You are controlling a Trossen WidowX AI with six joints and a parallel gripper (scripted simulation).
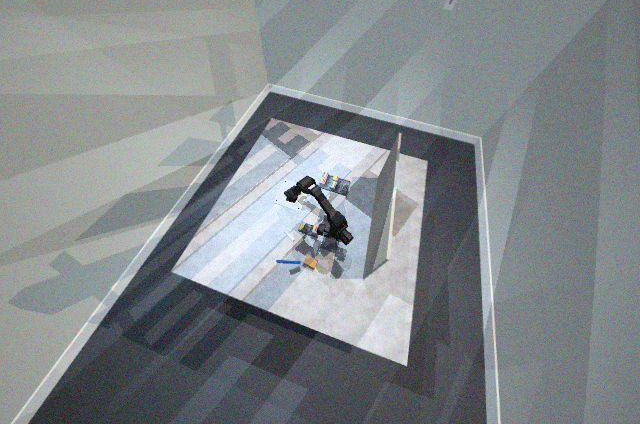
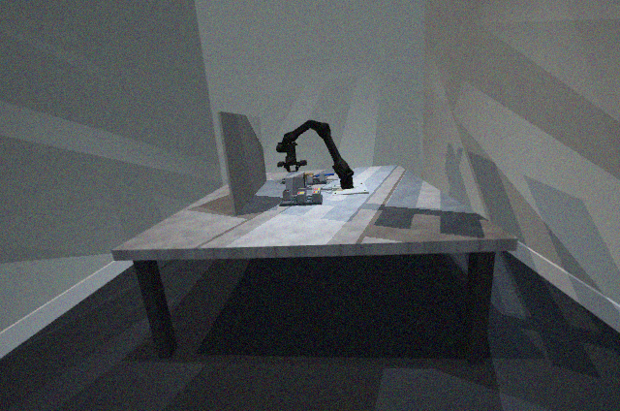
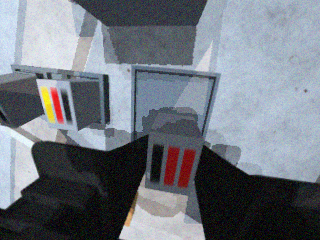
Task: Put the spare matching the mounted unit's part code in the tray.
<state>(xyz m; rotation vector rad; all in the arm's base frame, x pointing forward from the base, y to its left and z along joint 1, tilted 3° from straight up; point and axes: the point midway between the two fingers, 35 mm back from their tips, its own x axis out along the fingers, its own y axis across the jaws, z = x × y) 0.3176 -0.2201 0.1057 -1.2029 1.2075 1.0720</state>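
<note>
The gripper (image 3: pixel 172 172) clamps a grey spare (image 3: pixel 172 157) (black-red-red stripes facing the wrist camera), stripes running upright, above the tray (image 3: pixel 175 100) near the bench's middle.

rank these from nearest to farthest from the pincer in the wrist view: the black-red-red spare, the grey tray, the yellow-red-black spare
1. The black-red-red spare: clamped in the pincer, at the centre.
2. The grey tray: just beyond the held spare, its frame showing above it in the picture.
3. The yellow-red-black spare: off to the left of the tray, outside it.
</note>
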